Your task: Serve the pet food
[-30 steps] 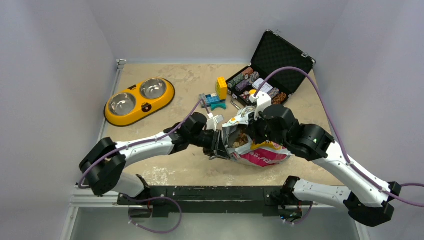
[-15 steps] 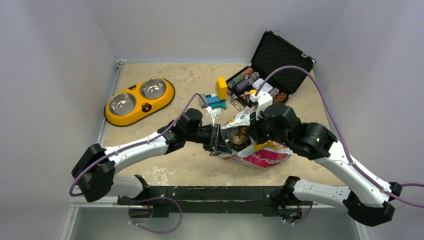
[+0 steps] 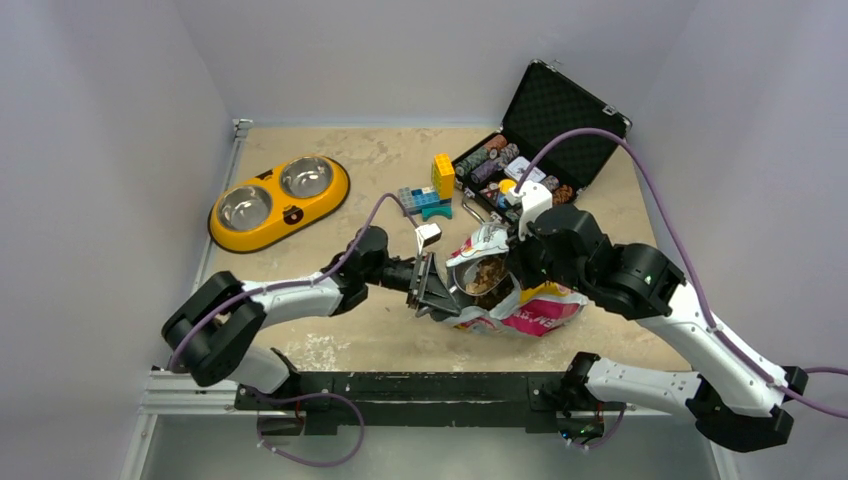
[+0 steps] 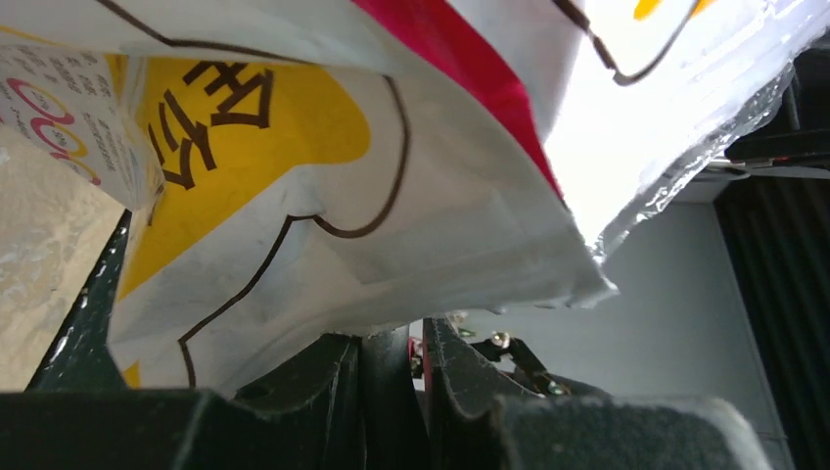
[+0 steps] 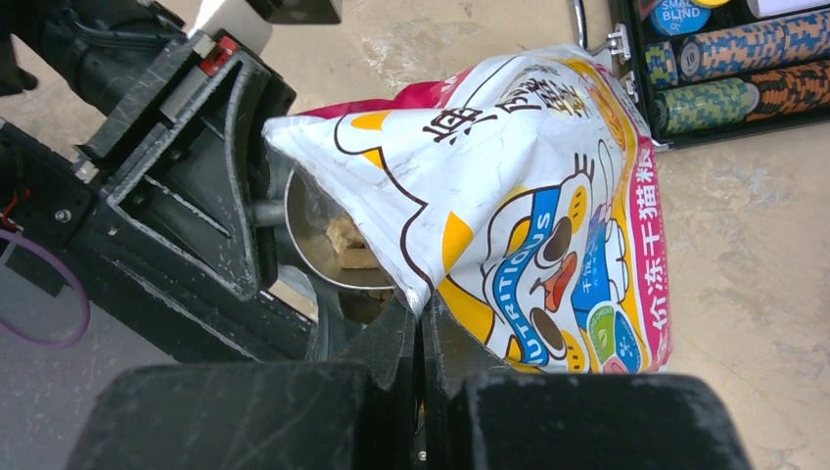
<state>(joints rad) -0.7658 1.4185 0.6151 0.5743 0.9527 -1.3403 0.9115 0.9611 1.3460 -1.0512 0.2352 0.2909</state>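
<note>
A glossy white, yellow and magenta bag (image 3: 535, 310) lies on the table with its mouth facing left. My right gripper (image 3: 512, 268) is shut on the bag's upper edge (image 5: 421, 308) and holds the mouth up. A round metal scoop (image 3: 466, 290) sits in the mouth with brown pet food (image 3: 487, 275) in it. My left gripper (image 3: 432, 285) is shut on the scoop's handle. In the right wrist view the scoop (image 5: 308, 230) carries tan pet food (image 5: 347, 243) under the bag (image 5: 529, 186). The left wrist view is filled by the bag's side (image 4: 323, 225) above my left gripper (image 4: 421, 338).
A yellow double-bowl feeder (image 3: 280, 200) with two steel bowls stands at the back left. An open black case of poker chips (image 3: 540, 140) is at the back right. Yellow and blue toy bricks (image 3: 432, 190) stand just behind the bag.
My left gripper has moved up. The scoop has turned up in the bag's mouth and shows more pet food. The right gripper kept its hold on the bag.
</note>
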